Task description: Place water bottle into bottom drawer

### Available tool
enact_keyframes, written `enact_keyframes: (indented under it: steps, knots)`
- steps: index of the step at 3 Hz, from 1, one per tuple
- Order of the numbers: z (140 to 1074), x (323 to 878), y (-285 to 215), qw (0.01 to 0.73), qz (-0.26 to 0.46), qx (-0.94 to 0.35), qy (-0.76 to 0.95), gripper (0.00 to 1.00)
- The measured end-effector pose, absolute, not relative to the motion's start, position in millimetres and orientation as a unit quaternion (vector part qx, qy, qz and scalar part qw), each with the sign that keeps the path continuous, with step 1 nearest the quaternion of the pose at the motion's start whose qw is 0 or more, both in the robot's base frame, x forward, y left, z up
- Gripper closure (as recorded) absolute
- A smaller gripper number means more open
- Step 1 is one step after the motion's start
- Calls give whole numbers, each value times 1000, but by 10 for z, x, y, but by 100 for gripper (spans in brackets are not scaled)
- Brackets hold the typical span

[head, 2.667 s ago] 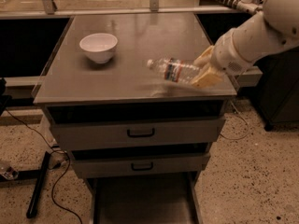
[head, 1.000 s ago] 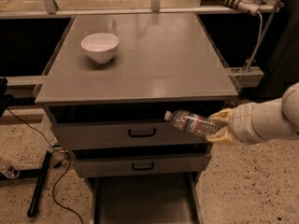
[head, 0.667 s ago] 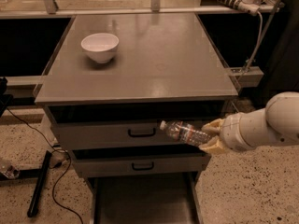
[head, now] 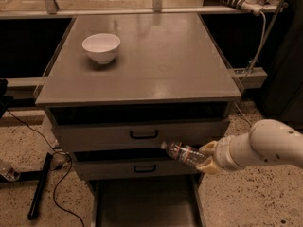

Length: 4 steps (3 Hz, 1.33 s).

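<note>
**Bottle hanging in the air in front of the drawers, bottom drawer pulled out underneath**

Closest to the camera is the bottom drawer (head: pixel 142 205). It's pulled out, with a flat grey floor and low side walls, and nothing in it that I can make out.

Just above it and off to the right is the gripper (head: pixel 204 157). The tan fingers (head: pixel 207 148) are closed on the base end of the water bottle (head: pixel 182 152), one above and one below. The bottle lies nearly sideways, with the white cap pointing left and a bit up. The cap end sits in front of the gap between the top drawer (head: pixel 142 135) and the middle drawer (head: pixel 142 168). It's not touching the drawer floor, just held in the air above the right side.

There's a band with some red around the bottle's middle, but I can't read any writing on it.

The arm (head: pixel 270 148) is white and rounded. It comes in from the right edge roughly level and rises slightly toward the right, with the wrist pointing left at the cabinet.

Further back, both upper drawers are shut and have black handles. On top of the bench (head: pixel 161 60) a white bowl (head: pixel 101 47) sits upright near the back left, well apart from the bottle.
</note>
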State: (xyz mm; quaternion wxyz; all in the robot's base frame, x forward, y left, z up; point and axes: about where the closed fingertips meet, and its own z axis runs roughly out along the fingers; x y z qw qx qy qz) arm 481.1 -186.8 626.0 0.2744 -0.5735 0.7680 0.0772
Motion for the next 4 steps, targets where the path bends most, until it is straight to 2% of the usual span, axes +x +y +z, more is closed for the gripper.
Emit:
enact_keyframes:
  steps: [2, 4]
  knots:
    - [5424, 4725, -1771, 318, 68, -584, 743, 100]
    - [5209, 4795, -1794, 335, 78, -577, 741, 100]
